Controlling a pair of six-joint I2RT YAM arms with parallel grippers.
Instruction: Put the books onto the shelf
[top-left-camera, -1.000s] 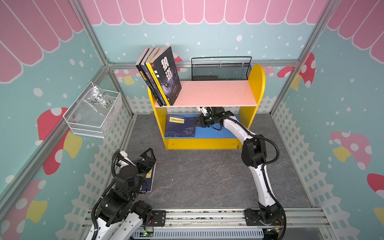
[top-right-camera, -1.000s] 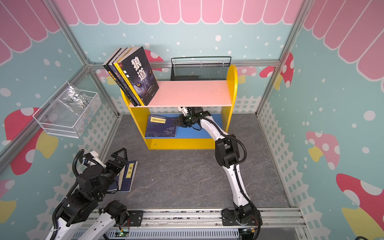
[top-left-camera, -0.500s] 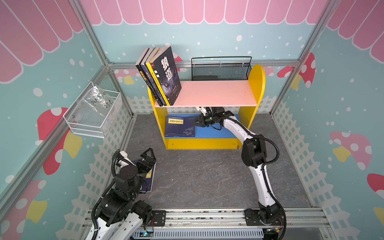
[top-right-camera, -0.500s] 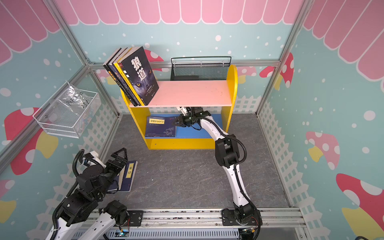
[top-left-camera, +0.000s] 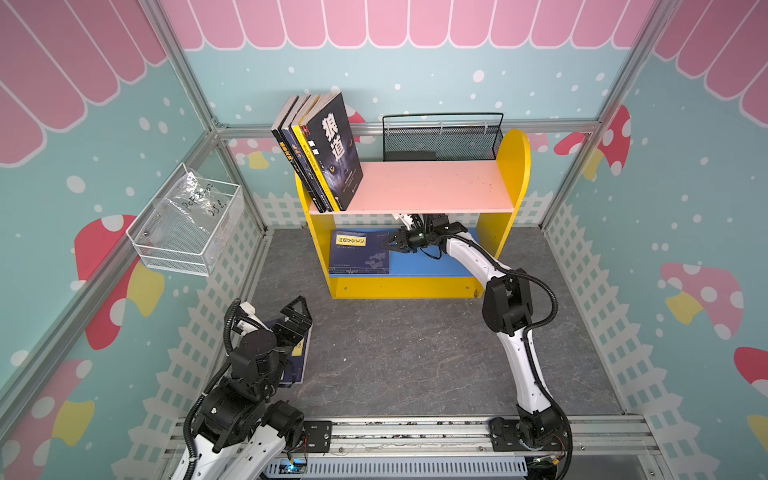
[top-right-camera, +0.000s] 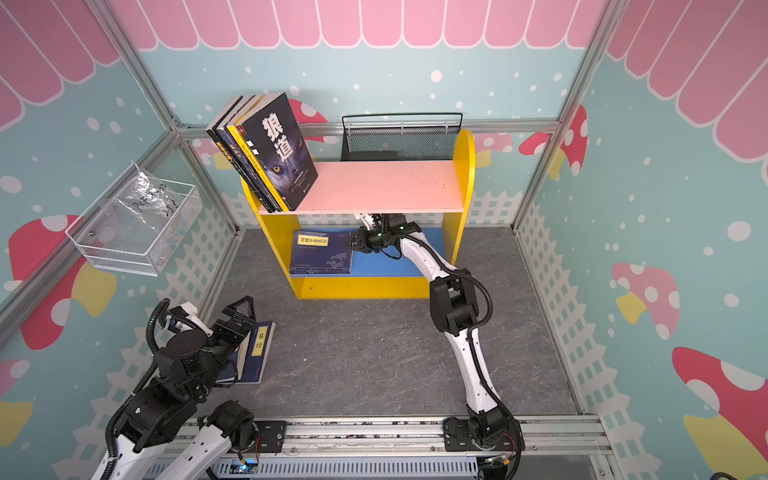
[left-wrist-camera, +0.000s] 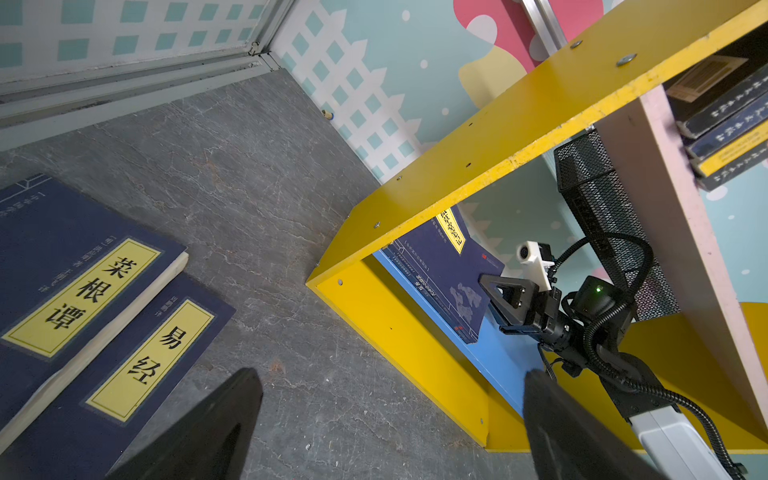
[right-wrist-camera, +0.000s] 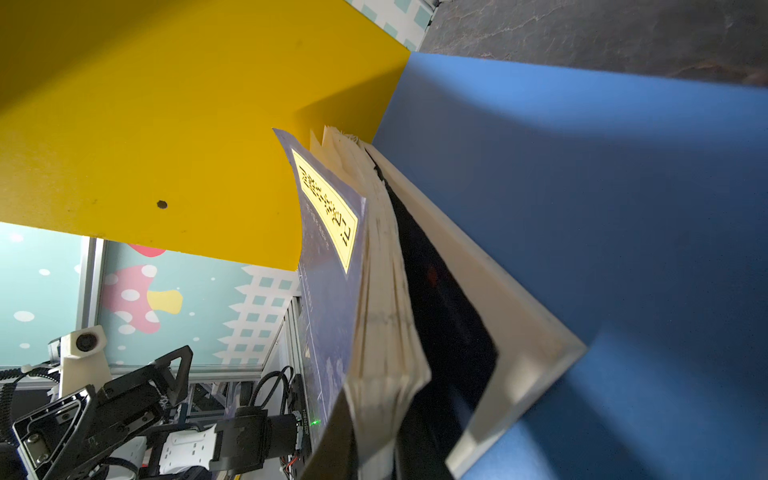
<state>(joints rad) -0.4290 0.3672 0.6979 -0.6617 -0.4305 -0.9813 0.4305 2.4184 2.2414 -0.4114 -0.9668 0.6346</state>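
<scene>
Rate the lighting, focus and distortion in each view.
Both top views: even light, frame posts splaying outward, pink board shading the blue board. Left wrist view: floor books sharp, left gripper's fingers blurred. Right wrist view: gripped navy book soft, shadow crossing the blue board.

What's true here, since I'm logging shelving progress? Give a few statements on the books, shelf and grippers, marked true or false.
1. Two navy paperbacks with yellow labels lie on the grey floor. True.
2. The left gripper's jaws clamp a book. False: they stand open, empty.
3. The right gripper is shut on the navy book on the blue lower board. True.
4. The pink upper board is bare. False: several paperbacks lean at one end.
</scene>
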